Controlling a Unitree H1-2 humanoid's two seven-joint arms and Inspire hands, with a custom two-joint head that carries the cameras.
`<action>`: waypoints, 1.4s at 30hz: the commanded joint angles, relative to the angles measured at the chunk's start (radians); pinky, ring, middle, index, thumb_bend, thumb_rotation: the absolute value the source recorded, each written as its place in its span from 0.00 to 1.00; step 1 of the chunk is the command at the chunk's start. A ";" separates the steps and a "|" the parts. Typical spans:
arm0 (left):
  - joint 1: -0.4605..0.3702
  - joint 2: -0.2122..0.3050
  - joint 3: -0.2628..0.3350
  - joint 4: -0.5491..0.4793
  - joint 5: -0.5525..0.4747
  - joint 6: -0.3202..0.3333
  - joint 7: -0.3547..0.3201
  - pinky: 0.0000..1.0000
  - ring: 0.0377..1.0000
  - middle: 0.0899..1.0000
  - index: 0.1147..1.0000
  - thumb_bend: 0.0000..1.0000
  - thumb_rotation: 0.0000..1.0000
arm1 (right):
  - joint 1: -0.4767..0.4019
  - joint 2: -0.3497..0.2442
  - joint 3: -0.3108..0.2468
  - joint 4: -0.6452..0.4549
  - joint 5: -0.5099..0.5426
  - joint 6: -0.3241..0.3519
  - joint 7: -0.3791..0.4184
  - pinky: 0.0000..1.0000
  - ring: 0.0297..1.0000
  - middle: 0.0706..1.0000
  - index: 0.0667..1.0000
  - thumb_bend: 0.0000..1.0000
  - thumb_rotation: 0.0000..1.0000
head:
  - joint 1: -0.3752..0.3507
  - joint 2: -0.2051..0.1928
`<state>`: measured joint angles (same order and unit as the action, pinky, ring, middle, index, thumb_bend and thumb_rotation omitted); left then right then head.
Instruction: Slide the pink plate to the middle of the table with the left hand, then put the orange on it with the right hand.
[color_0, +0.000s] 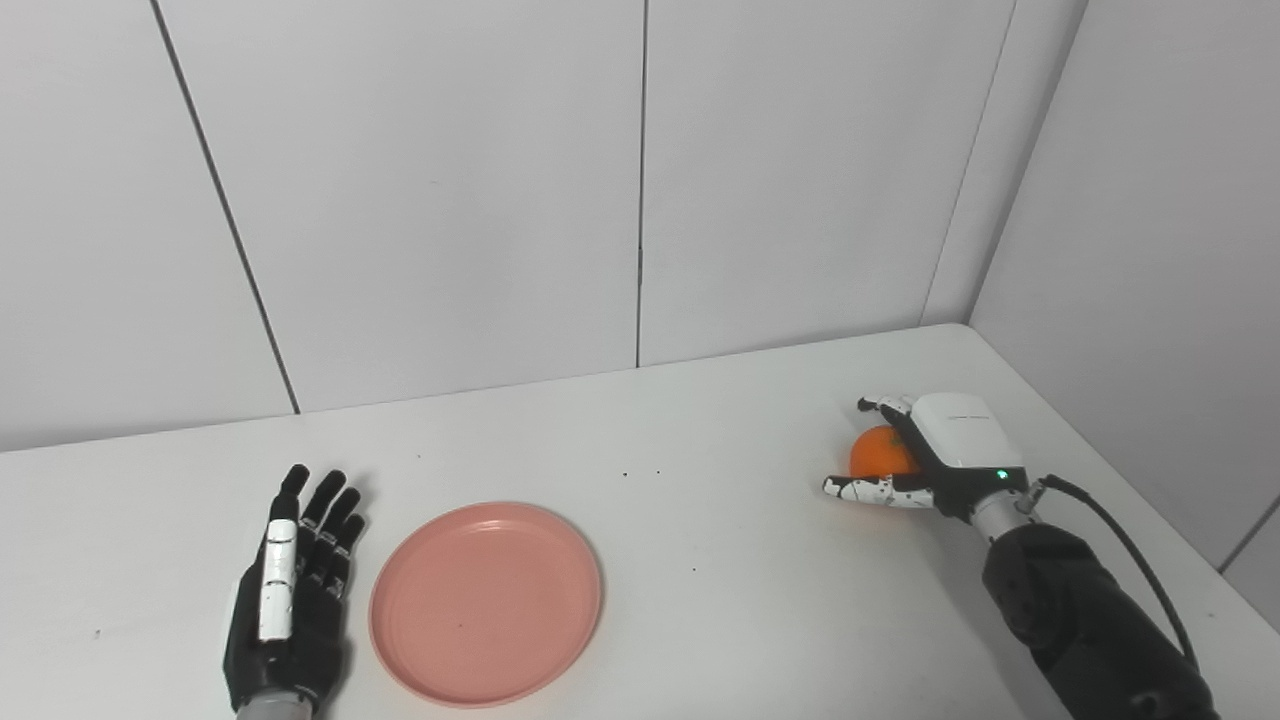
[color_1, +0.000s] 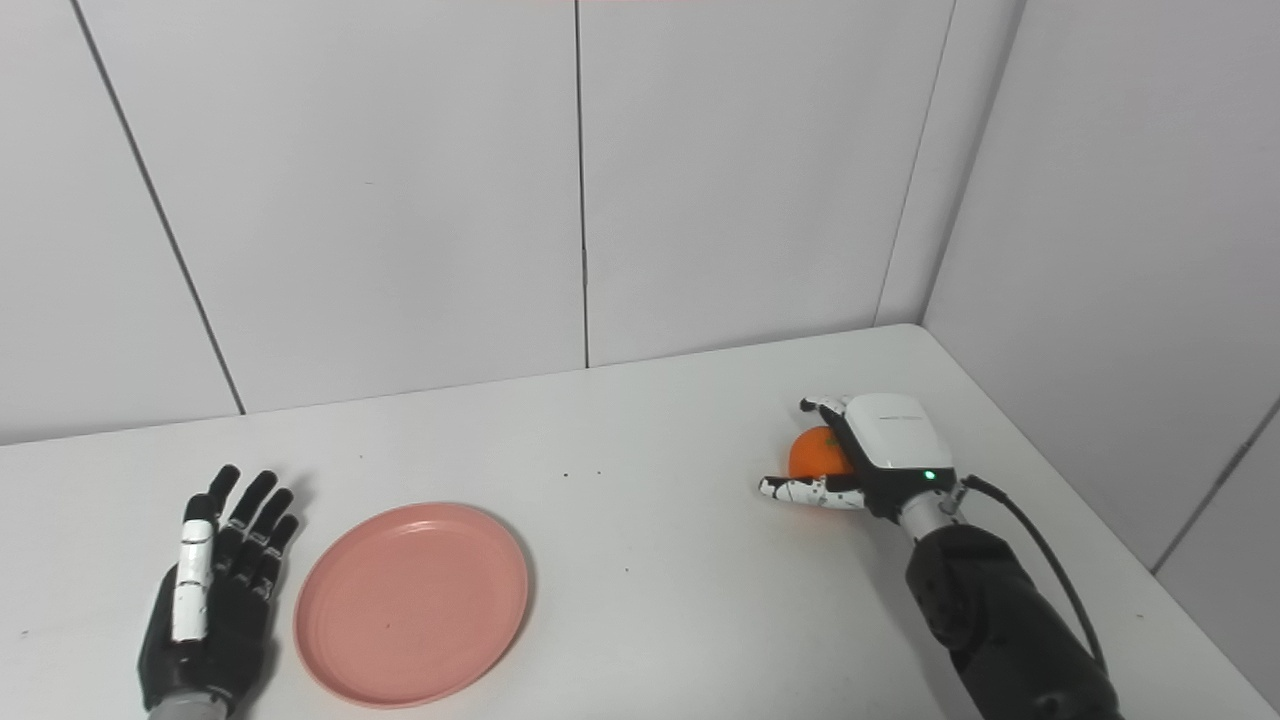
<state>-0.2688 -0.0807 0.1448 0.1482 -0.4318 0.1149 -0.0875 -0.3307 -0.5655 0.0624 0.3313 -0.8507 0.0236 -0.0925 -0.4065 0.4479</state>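
The pink plate (color_0: 486, 602) lies flat on the white table (color_0: 700, 520), left of the middle and near the front edge. My left hand (color_0: 290, 590) rests on edge, thumb up, just left of the plate, open with its fingers spread, a narrow gap from the rim. The orange (color_0: 880, 452) sits on the table at the far right. My right hand (color_0: 925, 450) is cupped around it, fingers past its far side and thumb (color_0: 868, 489) along its near side. The hand is open, and its back hides the orange's right half.
White wall panels stand behind the table, and a side wall (color_0: 1150, 300) runs close along its right edge. A black cable (color_0: 1130, 545) loops off my right wrist. A few small dark specks (color_0: 640, 473) mark the tabletop.
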 joint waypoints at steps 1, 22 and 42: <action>0.003 0.003 -0.001 0.014 0.016 0.014 0.011 0.95 0.90 0.87 0.90 0.64 0.63 | -0.036 -0.019 -0.005 -0.020 0.005 0.023 -0.042 0.57 0.68 0.73 0.74 0.83 0.81 | 0.001 0.001; 0.006 0.009 0.000 0.013 0.007 0.014 0.002 0.97 0.90 0.86 0.91 0.63 0.62 | -0.046 -0.021 0.057 0.081 0.024 0.063 -0.098 0.17 0.21 0.25 0.28 0.70 0.37 | -0.001 0.011; 0.011 -0.009 -0.017 -0.005 0.039 0.016 0.033 0.93 0.87 0.84 0.89 0.68 0.60 | -0.037 -0.038 0.040 -0.246 0.022 0.095 0.013 0.14 0.18 0.22 0.28 0.65 0.34 | 0.102 0.034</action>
<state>-0.2673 -0.0805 0.1335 0.1427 -0.4101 0.1111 -0.0696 -0.3236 -0.5684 0.1204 0.1411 -0.8146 0.1020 -0.0828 -0.3056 0.4816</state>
